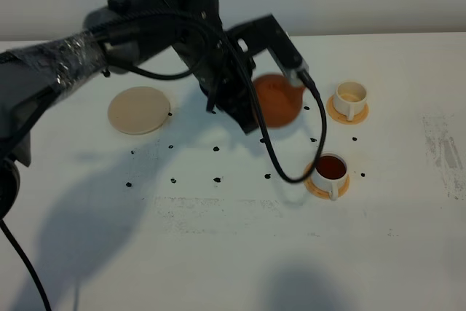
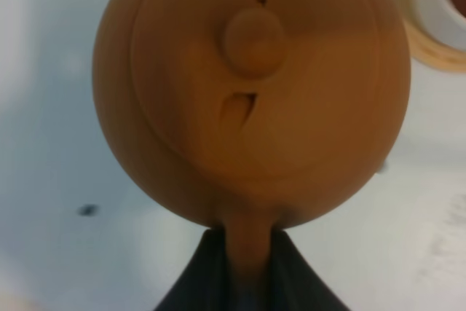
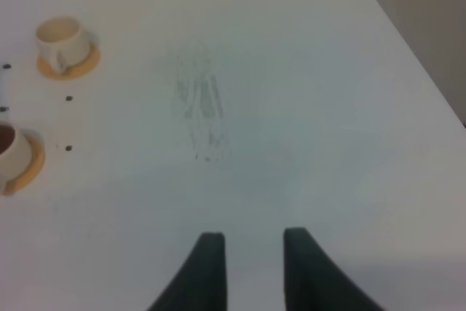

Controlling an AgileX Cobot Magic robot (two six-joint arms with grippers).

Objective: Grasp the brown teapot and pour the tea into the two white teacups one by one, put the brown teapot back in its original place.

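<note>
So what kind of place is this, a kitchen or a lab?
Most likely a robot test lab: a plain white table with black marker dots, a cabled robot arm holding the brown teapot, two white teacups set out.

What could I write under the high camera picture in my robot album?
The left gripper holds the brown teapot; the near teacup has tea, the far teacup looks empty.

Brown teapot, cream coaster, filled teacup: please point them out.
brown teapot (image 2: 253, 40), left wrist view, lid knob.
cream coaster (image 1: 138, 110), exterior high view, centre.
filled teacup (image 1: 331, 183), exterior high view, white wall.
</note>
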